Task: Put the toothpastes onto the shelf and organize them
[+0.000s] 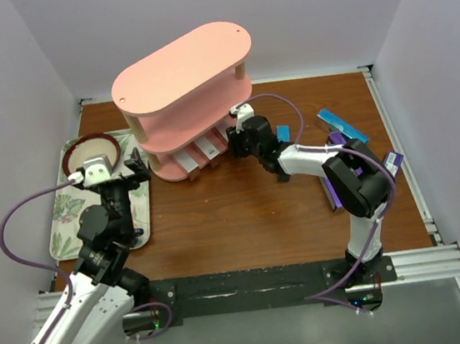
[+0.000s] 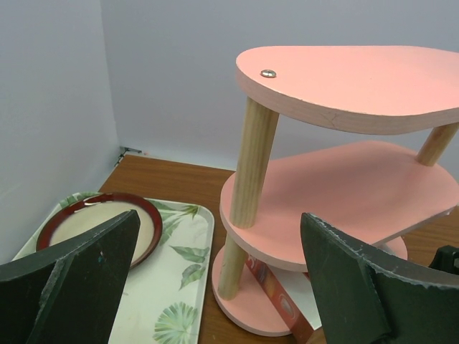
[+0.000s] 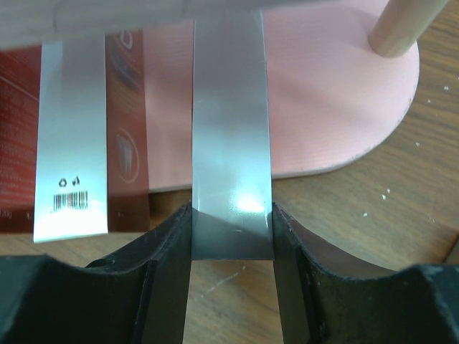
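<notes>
Right pincer [image 3: 232, 218] is clamped on the near end of a silver box [image 3: 232, 143], and that box lies with its far half on the bottom tier [image 3: 323, 107] of the shelf [image 1: 179, 65], just upper left of centre in the top view. Right beside it, at the left of the wrist picture, a red-and-white box [image 3: 72, 143] with a barcode is already lying on the same tier. From above, a short row of box ends pokes out from under the pink boards, so I'd call this a handful placed.

Plenty left, though. Over at the right of the top view a blue box [image 1: 343, 126] and a purple box [image 1: 393, 162] wait on the surface [image 1: 244, 220], with more half hidden behind the right arm. The middle and top tiers show nothing on them from here.

Left pincer [image 2: 220, 222] stands wide apart, holding nothing, over the floral tray [image 1: 63, 213] with its bowl [image 1: 91, 151] at the left edge. My read: under halfway, with this box nearly seated.
</notes>
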Controlling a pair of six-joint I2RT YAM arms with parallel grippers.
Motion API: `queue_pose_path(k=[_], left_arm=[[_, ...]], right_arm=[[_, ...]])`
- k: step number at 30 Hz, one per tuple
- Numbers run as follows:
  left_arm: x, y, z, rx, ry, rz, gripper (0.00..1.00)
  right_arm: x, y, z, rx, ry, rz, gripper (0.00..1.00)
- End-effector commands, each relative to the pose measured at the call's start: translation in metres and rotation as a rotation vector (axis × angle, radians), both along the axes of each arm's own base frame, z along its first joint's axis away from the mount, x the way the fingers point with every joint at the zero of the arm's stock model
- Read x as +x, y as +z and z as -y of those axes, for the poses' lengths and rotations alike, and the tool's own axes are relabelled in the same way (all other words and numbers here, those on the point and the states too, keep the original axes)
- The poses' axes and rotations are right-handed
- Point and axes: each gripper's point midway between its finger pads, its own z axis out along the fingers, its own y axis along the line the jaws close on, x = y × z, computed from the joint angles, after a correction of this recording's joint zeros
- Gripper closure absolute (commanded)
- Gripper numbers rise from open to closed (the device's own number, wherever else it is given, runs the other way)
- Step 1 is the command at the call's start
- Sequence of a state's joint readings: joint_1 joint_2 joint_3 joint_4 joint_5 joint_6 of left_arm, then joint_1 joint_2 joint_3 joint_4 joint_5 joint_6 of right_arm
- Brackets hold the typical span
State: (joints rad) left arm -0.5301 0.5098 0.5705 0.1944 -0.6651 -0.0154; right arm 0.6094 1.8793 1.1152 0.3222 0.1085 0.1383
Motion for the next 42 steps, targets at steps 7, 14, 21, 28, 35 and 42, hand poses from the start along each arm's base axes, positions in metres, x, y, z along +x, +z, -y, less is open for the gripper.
queue_pose_path(k=[7,14,21,28,35,42], left_arm=[[-0.002,0.023,-0.003,-0.044,-0.001,0.056,0.0],[-0.001,0.024,-0.002,-0.043,-0.006,0.057,0.0],[-0.001,0.024,-0.001,-0.044,-0.01,0.056,0.0],[-0.002,0.024,-0.001,-0.045,-0.012,0.056,0.0],[-0.002,0.024,0.0,-0.049,-0.018,0.057,0.0],[-0.001,0.024,0.002,-0.049,-0.03,0.053,0.0]], right_arm=[[0.024,0.016,-0.006,-0.018,0.003,0.051,0.63],[0.029,0.015,-0.003,-0.011,0.012,0.045,0.61],[0.023,0.031,-0.002,0.014,0.017,0.051,0.31],[0.011,0.06,0.027,0.021,-0.094,0.075,0.18],[-0.017,0.073,0.076,0.001,-0.273,0.075,0.13],[-0.045,0.052,0.125,-0.027,-0.458,0.002,0.11]])
